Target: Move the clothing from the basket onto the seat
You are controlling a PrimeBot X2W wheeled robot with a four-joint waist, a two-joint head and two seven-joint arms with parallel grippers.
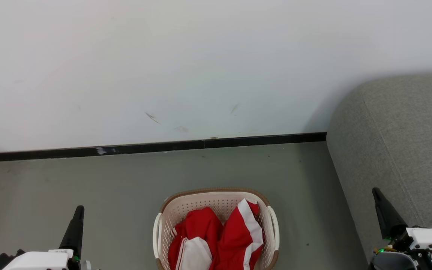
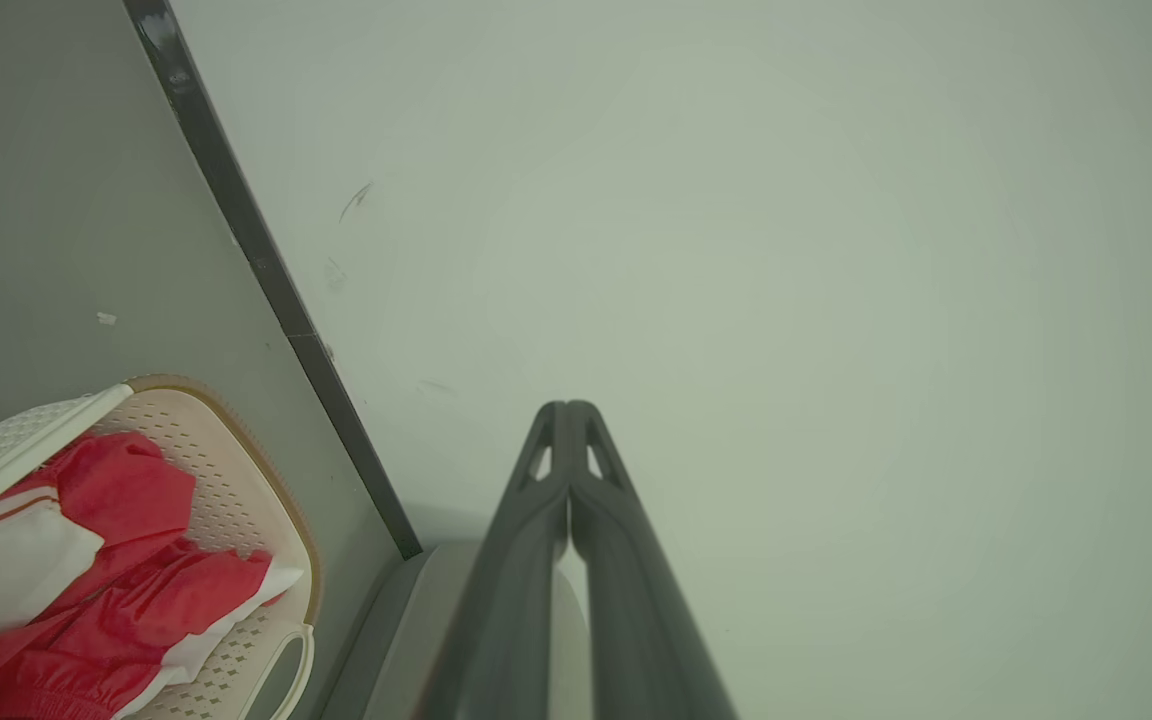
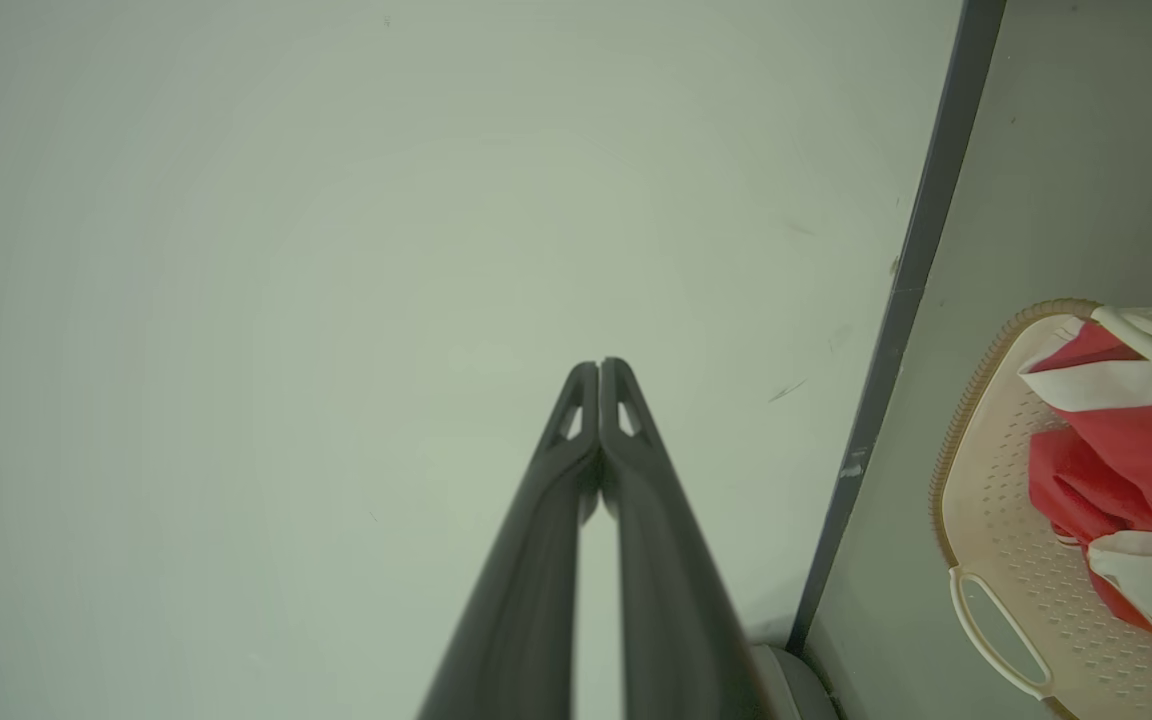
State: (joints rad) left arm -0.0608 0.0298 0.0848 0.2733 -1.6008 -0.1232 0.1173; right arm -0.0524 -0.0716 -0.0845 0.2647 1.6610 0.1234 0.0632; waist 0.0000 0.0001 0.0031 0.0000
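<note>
Red clothing [image 1: 216,240] lies all in the basket [image 1: 216,190], none on the visible seat [image 1: 407,131], so all the work is left; left gripper [image 1: 80,208] and right gripper [image 1: 375,191] have jaws together, empty.

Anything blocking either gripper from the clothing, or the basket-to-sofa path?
Nothing visible. The clothing lies uncovered in the basket, between the left gripper and right gripper; only floor separates basket from seat.

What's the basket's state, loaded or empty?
Loaded. Bunched red-and-white clothing sits inside the basket in all three views; the visible part of the seat carries none.
</note>
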